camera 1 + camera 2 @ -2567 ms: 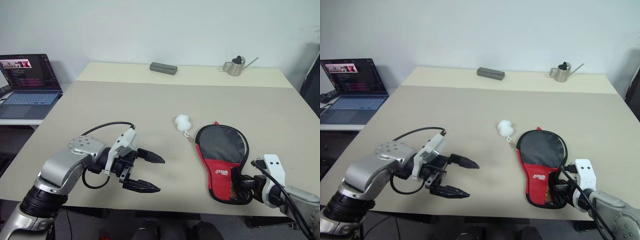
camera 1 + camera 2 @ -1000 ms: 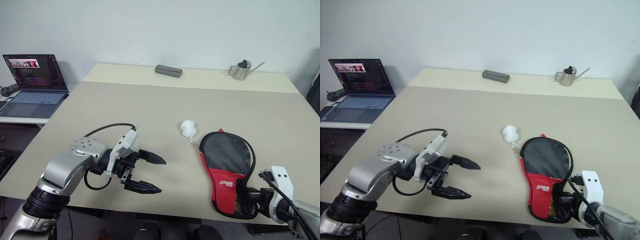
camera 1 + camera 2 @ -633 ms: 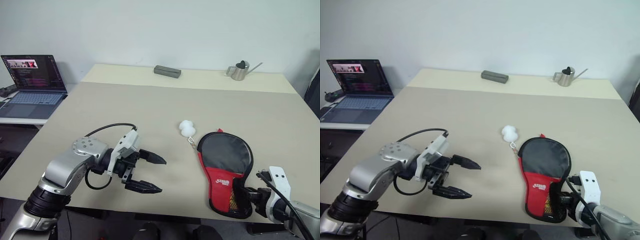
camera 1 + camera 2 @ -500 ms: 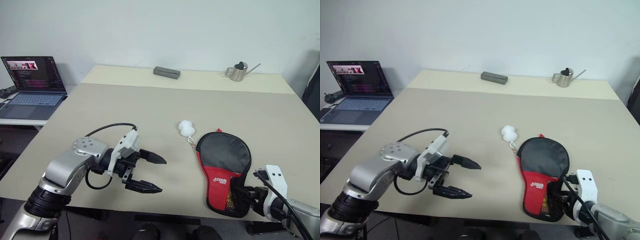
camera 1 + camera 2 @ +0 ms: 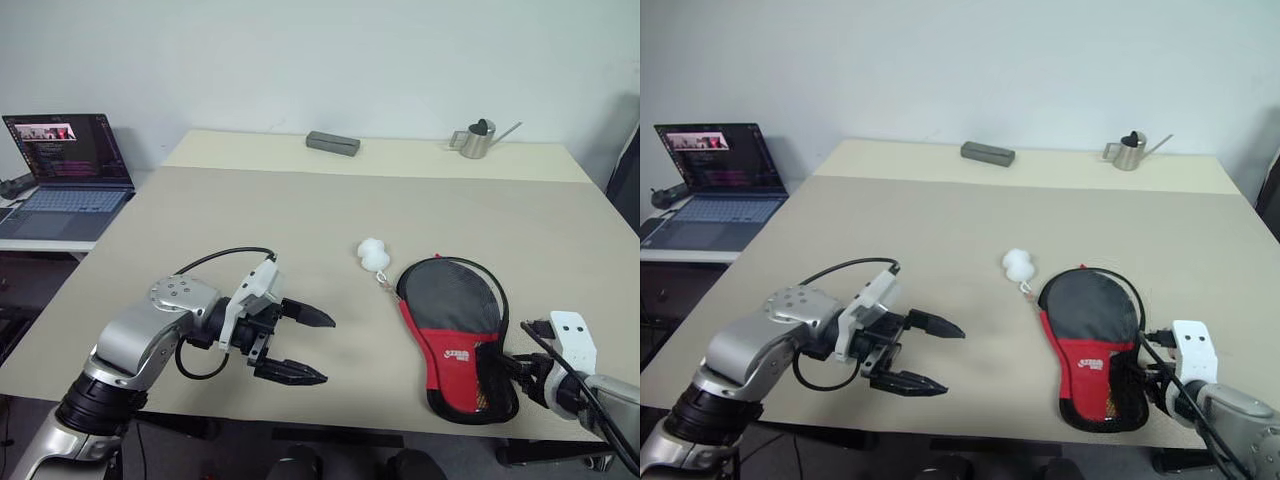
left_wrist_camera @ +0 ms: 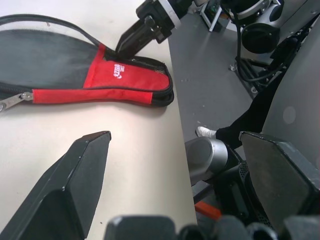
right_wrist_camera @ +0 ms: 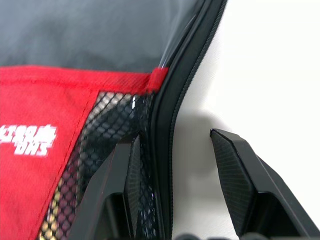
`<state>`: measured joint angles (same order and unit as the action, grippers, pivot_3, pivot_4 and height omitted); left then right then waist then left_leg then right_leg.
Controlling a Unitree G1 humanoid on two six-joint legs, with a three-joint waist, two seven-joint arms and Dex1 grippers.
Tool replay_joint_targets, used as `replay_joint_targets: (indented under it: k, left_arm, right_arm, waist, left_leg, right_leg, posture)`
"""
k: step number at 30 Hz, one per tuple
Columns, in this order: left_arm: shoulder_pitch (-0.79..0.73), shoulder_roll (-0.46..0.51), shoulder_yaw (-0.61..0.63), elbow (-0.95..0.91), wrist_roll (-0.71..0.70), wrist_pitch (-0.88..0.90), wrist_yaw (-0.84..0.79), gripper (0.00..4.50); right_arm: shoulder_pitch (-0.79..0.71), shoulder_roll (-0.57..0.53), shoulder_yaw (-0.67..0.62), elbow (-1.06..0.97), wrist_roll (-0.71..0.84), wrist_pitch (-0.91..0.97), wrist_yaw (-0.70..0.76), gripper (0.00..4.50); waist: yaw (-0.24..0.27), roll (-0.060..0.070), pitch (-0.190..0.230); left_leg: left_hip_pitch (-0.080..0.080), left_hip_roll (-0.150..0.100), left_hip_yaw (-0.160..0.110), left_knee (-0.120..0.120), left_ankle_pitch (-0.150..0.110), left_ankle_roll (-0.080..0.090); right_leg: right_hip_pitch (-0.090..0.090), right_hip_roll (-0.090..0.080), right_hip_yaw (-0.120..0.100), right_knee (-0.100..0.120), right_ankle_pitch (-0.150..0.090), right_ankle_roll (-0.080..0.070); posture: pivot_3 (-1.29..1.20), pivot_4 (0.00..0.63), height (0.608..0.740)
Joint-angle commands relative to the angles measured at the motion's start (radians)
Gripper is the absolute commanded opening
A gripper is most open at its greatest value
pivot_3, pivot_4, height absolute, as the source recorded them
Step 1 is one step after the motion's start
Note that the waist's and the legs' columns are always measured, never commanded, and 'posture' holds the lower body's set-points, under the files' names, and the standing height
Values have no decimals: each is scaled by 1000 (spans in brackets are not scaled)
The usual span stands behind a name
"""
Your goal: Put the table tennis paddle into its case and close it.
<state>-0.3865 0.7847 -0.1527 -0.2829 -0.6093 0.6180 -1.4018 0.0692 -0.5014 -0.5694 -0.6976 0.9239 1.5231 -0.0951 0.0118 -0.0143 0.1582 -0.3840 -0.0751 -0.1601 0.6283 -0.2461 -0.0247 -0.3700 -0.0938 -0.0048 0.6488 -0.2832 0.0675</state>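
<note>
The case [image 5: 459, 336] is lying flat near the front right corner of the table [image 5: 300, 230], a paddle-shaped black pouch with a red panel, a white logo and a black mesh pocket over its narrow end. Its long axis is running from the far side of the table toward the front edge, the round black end pointing away from the robot and the narrow handle end pointing toward the robot, tilting slightly right. A black zipper band is tracing the rim, and from the round end a short chain is leading to a white pom-pom [image 5: 373, 254] sitting on the table just beyond the case, up and to its left. The paddle itself cannot be made out. The right end effector [image 7: 172, 165] is sitting at the narrow end, its fingers partway apart and straddling the zippered edge there, one finger [image 7: 127, 175] over the mesh, the other [image 7: 235, 170] on the bare table side; whether they are actually pinching the fabric cannot be told. The left end effector [image 5: 298, 345] is hovering over the table well left of the case, fingers spread wide and holding nothing.
</note>
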Motion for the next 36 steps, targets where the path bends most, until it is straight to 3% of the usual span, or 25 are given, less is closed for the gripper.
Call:
replay_joint_targets:
  k: [1,5,12,19,23,28,36]
  left_arm:
    - [-10,-1,4,-19,0,-16,5,4500]
    - [-4,4,7,-21,-1,-17,5,4500]
    - [-3,4,8,-14,1,-23,8,4500]
    - [7,2,24,-12,-3,-25,31,4500]
    - [18,-6,53,-14,-14,-21,74,4500]
    - [12,-36,93,-9,-8,-25,167,4500]
    - [34,-33,147,-76,-14,-8,280,4500]
  right_arm:
    - [-9,-2,-24,-8,-30,-12,15,3170]
    - [-33,16,-25,-20,-10,0,60,4469]
    - [-60,-12,16,-41,-21,-129,175,4469]
    - [-25,-102,121,-68,-116,-401,347,4469]
    - [-102,-115,182,-39,-160,-609,486,4469]
    - [-227,-122,263,61,-150,-662,569,4469]
    - [-284,-221,382,191,-174,-673,743,4469]
  waist:
    - [-4,0,0]
    - [-14,1,1]
    - [-18,5,3]
    - [-19,5,5]
    - [-23,6,6]
    - [-26,5,7]
    - [-26,3,8]
  left_leg:
    - [0,0,0,0,0,0]
    - [0,0,0,0,0,0]
    - [0,0,1,0,0,0]
    - [0,0,1,-1,0,0]
    - [0,1,2,0,0,0]
    - [0,1,2,0,0,0]
    - [-2,1,1,0,0,-1]
  right_leg:
    - [0,0,0,0,0,0]
    - [0,0,0,0,0,0]
    - [-2,1,2,0,0,0]
    - [-2,1,2,0,-1,1]
    - [-2,1,3,0,0,1]
    - [-2,1,3,0,0,1]
    - [-3,1,4,-1,0,0]
  posture:
    - [0,150,740]
    - [0,150,740]
    - [0,150,740]
    - [0,150,740]
    - [0,150,740]
    - [0,150,740]
    - [0,150,740]
